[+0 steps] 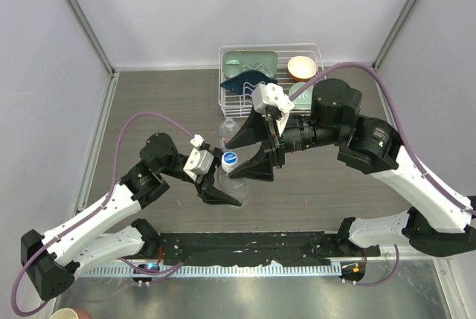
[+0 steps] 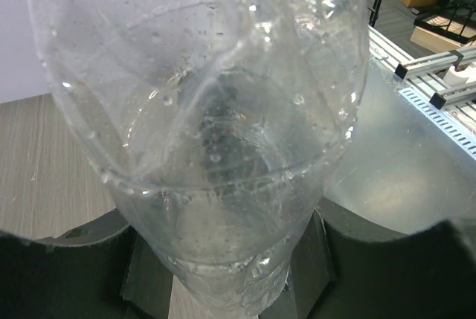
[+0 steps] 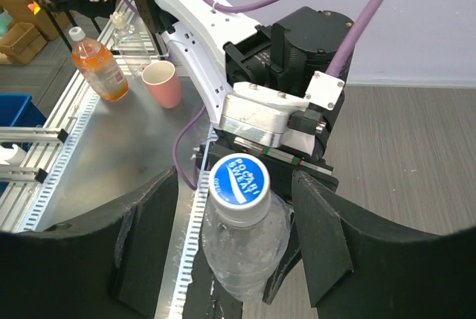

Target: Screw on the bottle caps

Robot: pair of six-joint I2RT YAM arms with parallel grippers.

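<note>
A clear unlabelled bottle (image 1: 236, 178) is held tilted in the air above the table's middle, with my left gripper (image 1: 217, 185) shut on its body. In the left wrist view the bottle (image 2: 216, 148) fills the frame and both black fingers (image 2: 149, 267) press its sides. A white cap with a blue printed top (image 3: 238, 181) sits on the bottle's neck (image 3: 245, 248). My right gripper (image 3: 234, 218) is open and straddles the cap, with a gap on each side. From above, the cap (image 1: 230, 159) shows between the right gripper's fingers (image 1: 256, 166). A second clear bottle (image 1: 227, 127) lies just behind, partly hidden.
A white wire dish rack (image 1: 223, 96) at the back holds green dishes and an orange bowl (image 1: 302, 68). Off the table, on the metal bench, stand an orange drink bottle (image 3: 100, 66) and a pink cup (image 3: 162, 83). A black mat (image 1: 245, 245) runs along the near edge.
</note>
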